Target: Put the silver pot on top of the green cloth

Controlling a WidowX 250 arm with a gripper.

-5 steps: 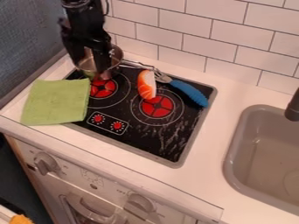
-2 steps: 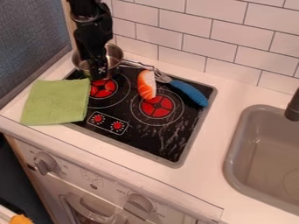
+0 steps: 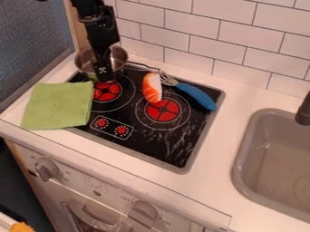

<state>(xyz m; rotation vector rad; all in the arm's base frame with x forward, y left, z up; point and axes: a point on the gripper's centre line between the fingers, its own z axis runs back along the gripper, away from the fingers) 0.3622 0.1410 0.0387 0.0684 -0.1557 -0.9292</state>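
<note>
The gripper point(image 3: 103, 74) hangs at the upper left, in front of and over the near side of the silver pot point(image 3: 119, 57), hiding part of it. That pot stands at the stove's back left corner, its handle pointing right. I cannot tell whether the gripper touches the pot's wall. Flat on the counter and the stove's left edge lies the green cloth point(image 3: 59, 105), just left of and nearer than the pot.
On the black stove point(image 3: 154, 145) lie an orange and white sushi-like toy point(image 3: 151, 88) and a utensil with a blue handle point(image 3: 196, 96). A grey sink point(image 3: 242, 158) is at the right, a tiled wall point(image 3: 185, 27) behind.
The gripper has turned and shifted slightly, from spread wide across the pot to a narrower shape at its near side. Pot and cloth have stayed where they were.
</note>
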